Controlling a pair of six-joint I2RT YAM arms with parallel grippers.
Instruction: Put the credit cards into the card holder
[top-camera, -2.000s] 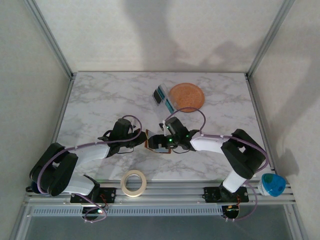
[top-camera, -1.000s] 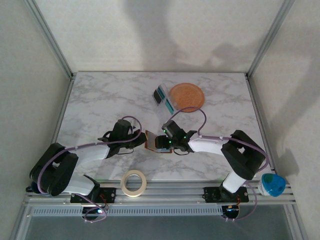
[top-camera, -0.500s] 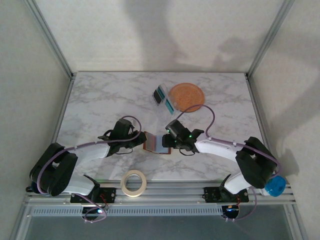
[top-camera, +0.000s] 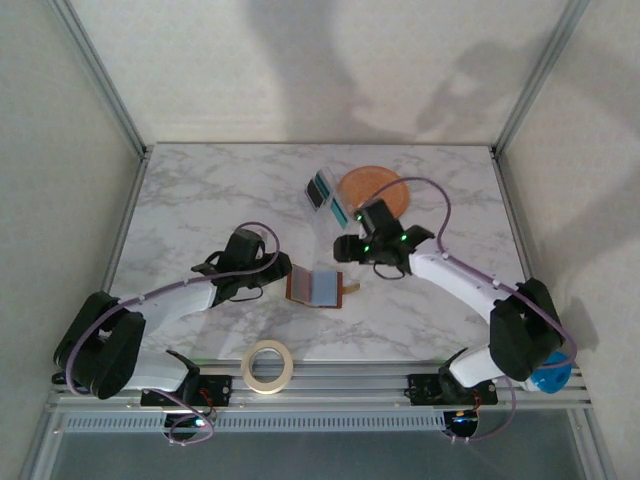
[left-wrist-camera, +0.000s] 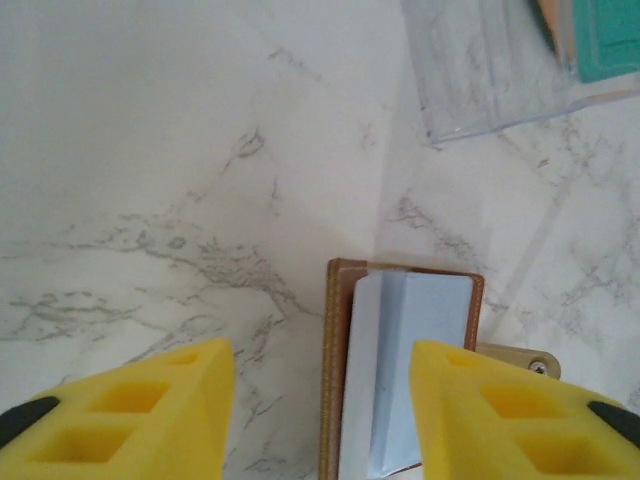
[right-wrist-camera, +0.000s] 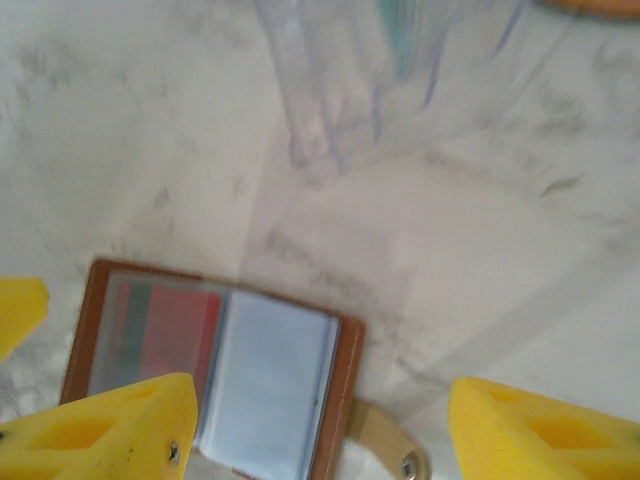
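Observation:
The card holder (top-camera: 316, 288), a brown wallet, lies open on the marble table. A pale blue-grey card (left-wrist-camera: 420, 360) sits in its inner pocket; this card (right-wrist-camera: 270, 385) lies beside a reddish panel, and the strap tab (right-wrist-camera: 385, 445) sticks out to the right. A teal card (top-camera: 338, 208) lies inside the clear sleeve (top-camera: 325, 200). My left gripper (top-camera: 278, 282) is open just left of the wallet, its yellow fingers (left-wrist-camera: 120, 410) straddling the wallet's edge. My right gripper (top-camera: 345, 252) hangs open above the table between wallet and sleeve, holding nothing.
An orange plate (top-camera: 358, 185) sits at the back, partly behind the right arm. A roll of tape (top-camera: 267, 365) lies at the near edge. A blue object (top-camera: 548, 372) sits by the right base. Metal frame posts border the table.
My right gripper has pulled away from the wallet, rising back towards the sleeve and plate. The wallet now lies open and flat, and the left gripper has stayed by its left edge.

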